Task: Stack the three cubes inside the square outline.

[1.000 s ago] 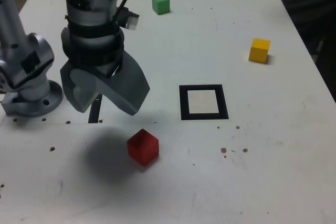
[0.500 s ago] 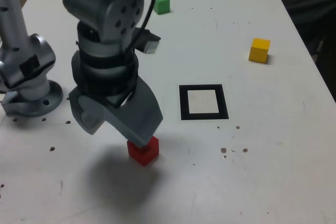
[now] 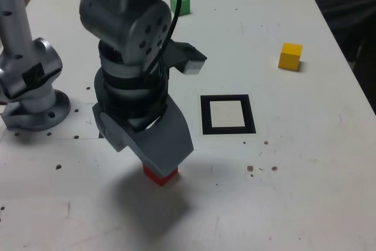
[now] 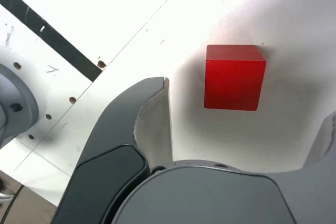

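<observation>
Three cubes sit apart on a white bench (image 3: 305, 163): one red cube (image 4: 234, 77), one yellow cube (image 3: 290, 56), one green cube (image 3: 180, 3). One square outline (image 3: 227, 114) lies bare. The gripper (image 3: 147, 145), spread wide and holding nothing, hovers above the red cube.

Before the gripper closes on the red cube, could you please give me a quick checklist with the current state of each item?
1. Gripper open: ok, jaws stand wide apart.
2. Red cube between the jaws: not yet, the wrist view shows it still below them, touching neither jaw.
3. Gripper low enough to close on the cube: not yet; it is still above the cube.
4. Square outline free: ok, its white centre is bare.
5. Yellow cube and green cube out of the way: ok, both sit far off on the table.
</observation>
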